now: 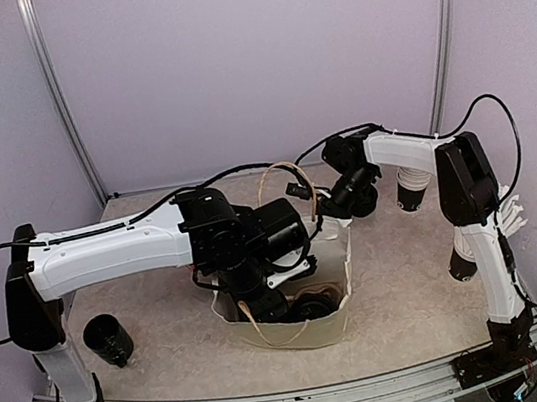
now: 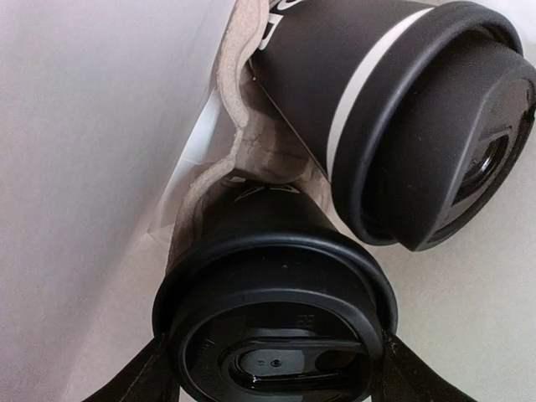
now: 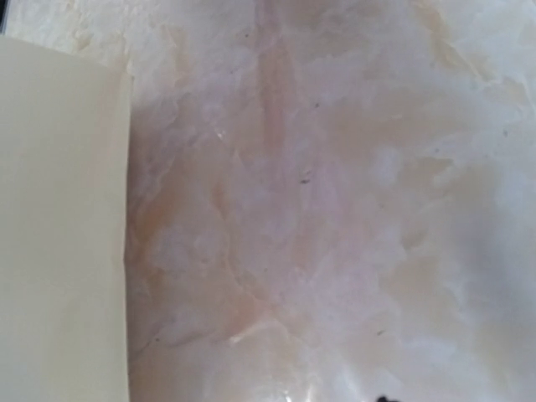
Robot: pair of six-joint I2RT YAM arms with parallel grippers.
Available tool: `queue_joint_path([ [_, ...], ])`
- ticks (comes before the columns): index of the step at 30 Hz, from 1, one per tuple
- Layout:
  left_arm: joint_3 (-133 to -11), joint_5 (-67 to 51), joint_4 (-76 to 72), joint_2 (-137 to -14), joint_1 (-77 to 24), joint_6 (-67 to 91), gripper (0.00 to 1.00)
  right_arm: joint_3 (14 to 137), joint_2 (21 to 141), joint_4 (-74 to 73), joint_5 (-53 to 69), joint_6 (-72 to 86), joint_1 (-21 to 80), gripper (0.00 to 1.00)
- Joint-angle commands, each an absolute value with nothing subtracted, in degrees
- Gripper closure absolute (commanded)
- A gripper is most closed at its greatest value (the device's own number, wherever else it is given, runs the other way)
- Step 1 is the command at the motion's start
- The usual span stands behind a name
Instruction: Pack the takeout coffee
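Observation:
The takeout coffee (image 2: 276,276), a black cup with a black lid, sits in a grey pulp carrier (image 2: 251,126) inside the cream paper bag (image 1: 333,328). My left gripper (image 2: 276,373) reaches down into the bag, and its dark fingers (image 2: 155,377) are spread on both sides of the lid. A second lidded black cup (image 2: 394,109) leans tilted just beyond it. My right gripper (image 1: 339,211) hovers at the bag's far right rim. Its wrist view shows only the bag wall (image 3: 59,234) and the tabletop (image 3: 335,209), so the set of its jaws is hidden.
An open black cup (image 1: 107,338) stands on the table near the left arm's base. A nested stack of cups (image 1: 410,190) lies behind the right arm. White sticks (image 1: 510,215) show at the right edge. One bag handle stands up behind the left gripper; the other hangs down the bag's front.

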State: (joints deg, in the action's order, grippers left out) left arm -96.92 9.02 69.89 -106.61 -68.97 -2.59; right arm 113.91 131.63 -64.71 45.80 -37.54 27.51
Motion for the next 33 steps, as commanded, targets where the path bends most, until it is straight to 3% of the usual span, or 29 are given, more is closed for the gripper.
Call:
queue_joint_path([
  [1,-98.50,9.70,71.05,-109.25,-68.29,-1.51,0.25,112.74,129.39,-65.32,46.75,-37.69,27.35,0.46],
  [12,-103.13,11.45,71.09,-105.29,-68.55,1.70,0.01,111.53,127.35,-65.83,47.77,-37.40,26.05,0.45],
  [33,-113.19,18.02,70.38,-105.64,-69.47,2.11,0.01,111.82,124.94,-65.98,47.72,-36.60,24.61,0.45],
])
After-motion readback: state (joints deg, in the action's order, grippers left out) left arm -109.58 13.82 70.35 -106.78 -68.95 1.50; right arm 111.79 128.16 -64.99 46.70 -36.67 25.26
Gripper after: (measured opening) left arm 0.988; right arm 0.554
